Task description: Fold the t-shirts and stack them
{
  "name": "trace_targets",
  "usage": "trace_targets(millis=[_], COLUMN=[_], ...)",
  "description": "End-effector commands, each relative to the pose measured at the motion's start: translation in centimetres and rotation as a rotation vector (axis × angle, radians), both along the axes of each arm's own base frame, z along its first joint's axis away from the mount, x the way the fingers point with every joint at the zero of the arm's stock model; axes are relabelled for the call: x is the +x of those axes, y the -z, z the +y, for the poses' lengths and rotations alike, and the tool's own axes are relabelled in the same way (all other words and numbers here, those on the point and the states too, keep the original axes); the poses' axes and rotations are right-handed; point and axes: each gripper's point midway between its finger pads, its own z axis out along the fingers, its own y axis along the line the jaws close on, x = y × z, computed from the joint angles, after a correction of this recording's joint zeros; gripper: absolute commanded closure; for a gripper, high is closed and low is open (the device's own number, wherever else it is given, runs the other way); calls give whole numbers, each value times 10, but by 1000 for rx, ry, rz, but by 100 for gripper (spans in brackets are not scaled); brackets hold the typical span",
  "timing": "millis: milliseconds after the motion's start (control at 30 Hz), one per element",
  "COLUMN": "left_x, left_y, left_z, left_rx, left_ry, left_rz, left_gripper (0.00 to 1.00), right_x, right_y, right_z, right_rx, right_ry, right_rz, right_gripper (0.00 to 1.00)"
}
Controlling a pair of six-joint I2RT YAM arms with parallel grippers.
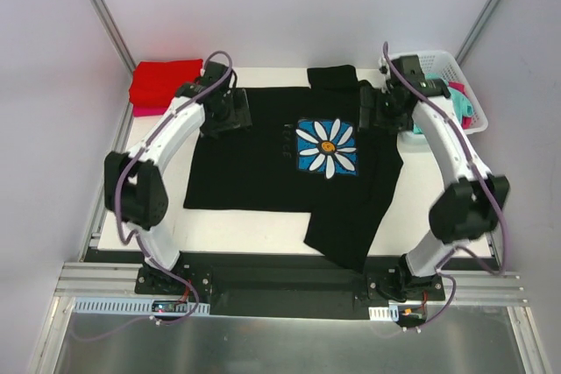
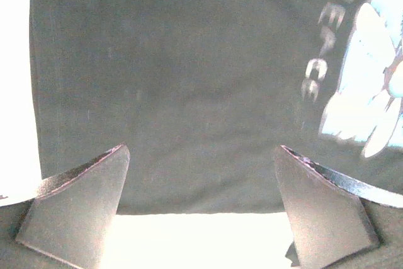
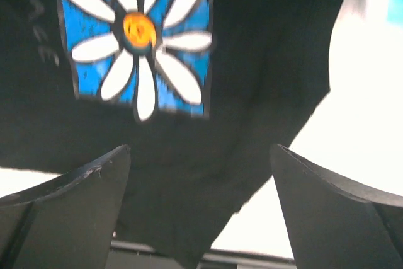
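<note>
Red tee [image 1: 165, 81] looks folded far left; black daisy tee [image 1: 254, 172] lies spread on the bench [image 1: 408, 216], unfolded, near corner hanging off; pink and teal tees [image 1: 465, 109] wait in far-right basket [image 1: 436, 60]; left jaws and right jaws wide, empty, over the black one's far edge

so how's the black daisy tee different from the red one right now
The black daisy t-shirt lies spread open across the middle of the table; the red t-shirt sits folded at the far left corner. The black one bears a blue-and-white flower print; the red one looks plain. Both rest on the table.
</note>
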Motion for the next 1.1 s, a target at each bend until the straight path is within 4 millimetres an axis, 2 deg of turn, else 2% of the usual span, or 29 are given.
trace_targets(millis=[0,33,67,100,167,200,233,333,367,433,467,500,533,567,633,667,733,767,933,1067], left_x=[-65,-85,-92,-110,-122,-132,-137,-160,-167,-183,-187,-195,-198,-200,-208,-207,-212,-214,-223,-223], left_y=[21,31,35,50,48,57,53,58,61,68,69,72,74,74,77,77,77,77,81,83], left_z=[8,14,12,16,16,15,12,5,4,1,0,-2,-2,-2,-4,-1,4,5,6,4], left_rx=[43,59,57,55,30,21,0,-12,-15,-6,-3,0,3,-2,-18,-13,-32,-45,-70,-70], left_ry=[-18,-28,-22,-23,-25,-25,-19,-18,-16,-13,-9,-4,-4,-3,-2,-22,-40,-44,-32,-29], left_rz=[81,105,102,145,131,149,134,135,143,142,138,129,119,109,83,62,31,22,20,37], left_gripper=[1,1,1,1,1,1,1,1,1,1,1,1,1,1,1,1,1,1,1,1], right_x=[-69,-91,-98,-107,-124,-132,-138,-161,-178,-191,-207,-210,-216,-232,-238,-253,-259,-273,-298,-318], right_y=[26,41,45,51,63,68,69,78,83,85,85,83,83,83,80,79,75,75,89,106], right_z=[5,1,4,8,12,20,24,33,40,46,57,56,58,67,72,75,76,75,53,50], right_rx=[37,9,10,6,10,15,10,-45,-64,-100,-138,-189,-222,-262,-318,-364,-426,-475,-677,-713], right_ry=[51,53,44,24,41,18,11,-15,-53,-65,-137,-123,-141,-214,-211,-270,-256,-307,-305,-281], right_rz=[81,112,112,124,151,165,167,177,183,167,163,133,121,110,52,41,-16,-25,-80,-116], right_gripper=[4,4,4,4,4,4,4,4,4,4,4,4,4,4,2,1,3,4,6,9])
